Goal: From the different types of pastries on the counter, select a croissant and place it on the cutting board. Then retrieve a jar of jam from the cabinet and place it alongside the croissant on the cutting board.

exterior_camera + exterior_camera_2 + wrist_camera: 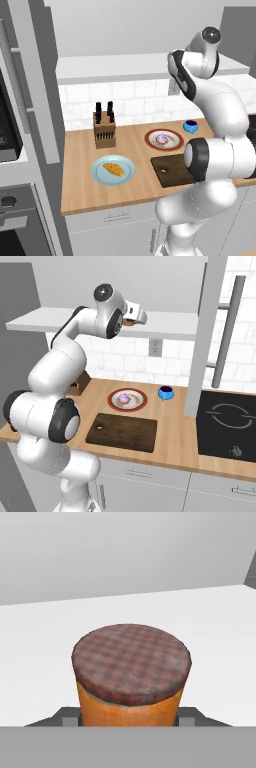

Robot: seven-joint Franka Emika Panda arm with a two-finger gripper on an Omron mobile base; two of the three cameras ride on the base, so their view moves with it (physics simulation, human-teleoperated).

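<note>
Orange-brown jar of jam (pixel 130 677) sits between the end effector (pixel 129 718) fingertips (grip unclear).

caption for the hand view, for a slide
Gripper flanking the orange jar of jam on the white cabinet shelf.

Light-tan wood-grain counter (pixel 135 187), matt, under a dark rough-grained wooden cutting board (pixel 122 432). Wooden knife block (pixel 104 132) with smooth black handles at the far left. Glossy blue bowl (pixel 166 392) near the wall of glossy white tile (pixel 135 102). Flaky golden croissant (pixel 114 169) on a smooth pale-blue plate (pixel 99 176). Jar of jam (pixel 131 677) with mottled orange body and checked, cloth-like brown lid, on a matt white cabinet shelf (pixel 45 642). Glossy black cooktop (pixel 227 426) at right.
</note>
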